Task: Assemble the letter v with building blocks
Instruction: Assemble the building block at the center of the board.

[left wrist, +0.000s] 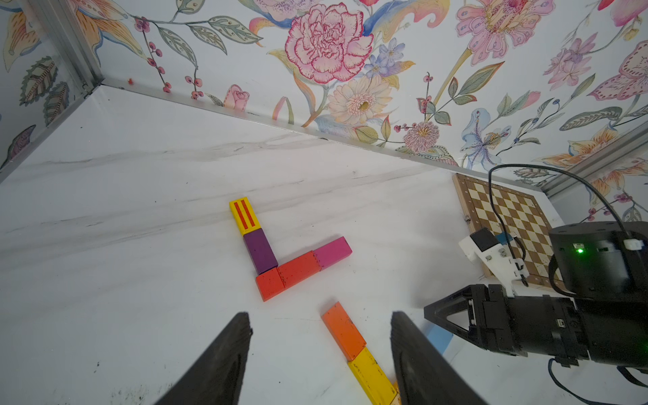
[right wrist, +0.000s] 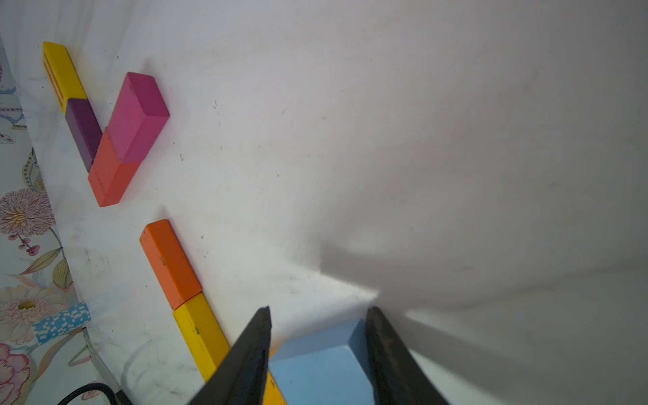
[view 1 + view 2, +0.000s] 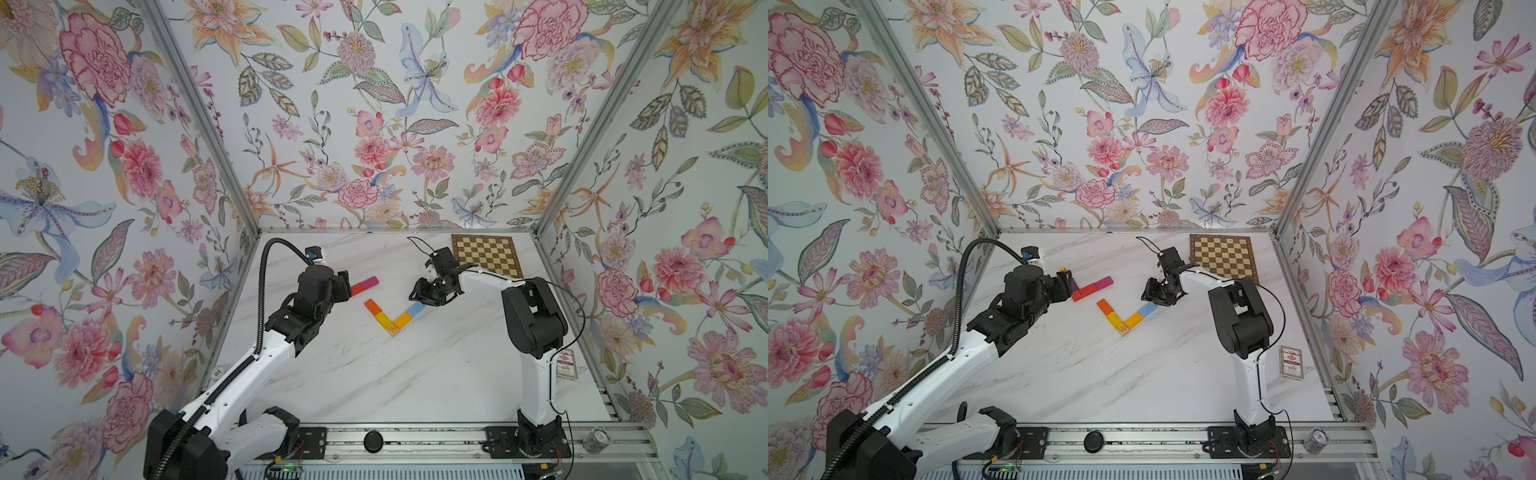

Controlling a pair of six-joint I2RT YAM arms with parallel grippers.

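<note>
Light-blue block (image 2: 315, 371) sits btwn R jaws at far-right end of letter v (image 3: 392, 320) on counter (image 3: 374, 374). Long axis runs along that limb. R jaws flush on both long sides, can't tell if clamped. L jaws apart, empty, farther off.

This looks like a robot lab test cell: aluminium posts (image 3: 194, 104) frame flowered walls (image 3: 374, 104) around a marble-look bench (image 3: 374, 374), and two arms (image 3: 266, 357) are bolted to a front rail (image 3: 436, 434).
</note>
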